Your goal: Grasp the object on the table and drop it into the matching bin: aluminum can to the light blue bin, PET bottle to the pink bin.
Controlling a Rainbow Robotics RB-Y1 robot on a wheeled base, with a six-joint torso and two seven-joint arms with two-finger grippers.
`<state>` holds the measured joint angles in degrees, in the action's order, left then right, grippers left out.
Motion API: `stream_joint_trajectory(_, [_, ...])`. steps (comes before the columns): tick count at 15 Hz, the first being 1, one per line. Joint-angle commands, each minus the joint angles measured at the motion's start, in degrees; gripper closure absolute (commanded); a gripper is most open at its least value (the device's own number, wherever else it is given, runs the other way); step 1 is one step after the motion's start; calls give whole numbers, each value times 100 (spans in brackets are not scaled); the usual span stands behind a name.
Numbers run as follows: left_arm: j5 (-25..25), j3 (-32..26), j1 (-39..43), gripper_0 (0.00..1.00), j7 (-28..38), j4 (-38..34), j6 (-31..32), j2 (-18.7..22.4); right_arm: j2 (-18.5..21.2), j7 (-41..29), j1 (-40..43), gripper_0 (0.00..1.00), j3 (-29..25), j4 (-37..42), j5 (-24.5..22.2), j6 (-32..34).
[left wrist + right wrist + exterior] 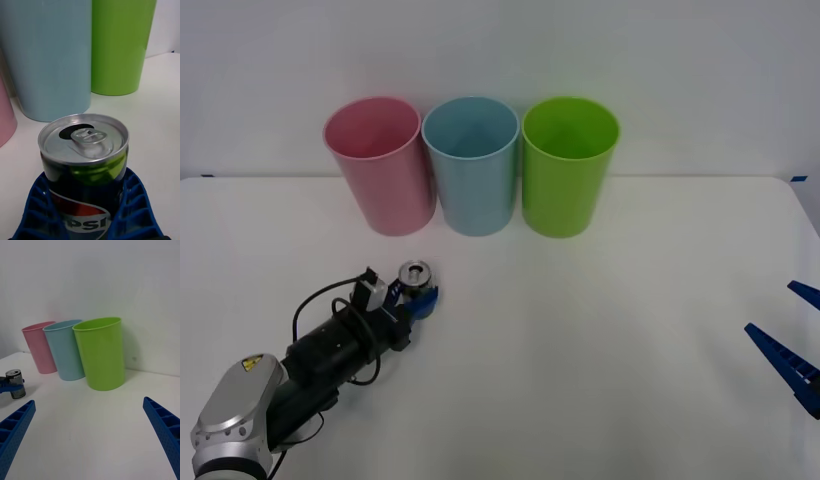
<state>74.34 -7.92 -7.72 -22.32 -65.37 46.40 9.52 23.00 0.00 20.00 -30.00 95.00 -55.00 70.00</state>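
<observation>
Three bins (71, 350), can (15, 383) beside

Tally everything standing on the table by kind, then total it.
Bins: 3, the pink bin, the light blue bin, a lime green bin
Cans: 1, the aluminum can, held in the left tool
Total: 4

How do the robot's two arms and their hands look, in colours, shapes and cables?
The left arm has a silver-grey shell with a yellow warning sticker, a black wrist section and looping black cables. The left hand and right hand have blue, ribbed, tapering fingers.
</observation>
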Motion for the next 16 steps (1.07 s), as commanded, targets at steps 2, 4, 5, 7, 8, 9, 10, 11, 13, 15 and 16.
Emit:
stream_joint_trajectory(2, [-24, -139, 34, 100, 26, -2, 229, 33, 0, 0, 0, 0, 0, 0, 0, 0])
stream_joint_trajectory(4, [-121, -183, 69, 100, 35, -2, 387, 147, 0, 0, 0, 0, 0, 0, 0, 0])
stream_joint_trajectory(5, [-244, -174, 113, 100, 44, -37, 492, 252, 0, 0, 0, 0, 0, 0, 0, 0])
stream_joint_trajectory(7, [-376, -166, 280, 100, 105, -274, 527, 411, 0, 0, 0, 0, 0, 0, 0, 0])
stream_joint_trajectory(8, [-464, -148, 394, 100, 158, -450, 527, 463, 0, 0, 0, 0, 0, 0, 0, 0])
stream_joint_trajectory(9, [-578, -113, 535, 100, 220, -652, 527, 525, 0, 0, 0, 0, 0, 0, 0, 0])
stream_joint_trajectory(10, [-666, -87, 614, 100, 272, -793, 527, 560, 0, 0, 0, 0, 0, 0, 0, 0])
stream_joint_trajectory(11, [-780, -51, 763, 100, 360, -1004, 527, 604, 0, 0, 0, 0, 0, 0, 0, 0])
stream_joint_trajectory(13, [-868, -43, 974, 100, 712, -1434, 501, 630, 0, 0, 0, 0, 0, 0, 0, 0])
stream_joint_trajectory(15, [-921, -43, 1247, 100, 1230, -2058, 413, 666, 0, 0, 0, 0, 0, 0, 0, 0])
stream_joint_trajectory(16, [-974, -43, 1326, 100, 1415, -2269, 378, 683, 0, 0, 0, 0, 0, 0, 0, 0])
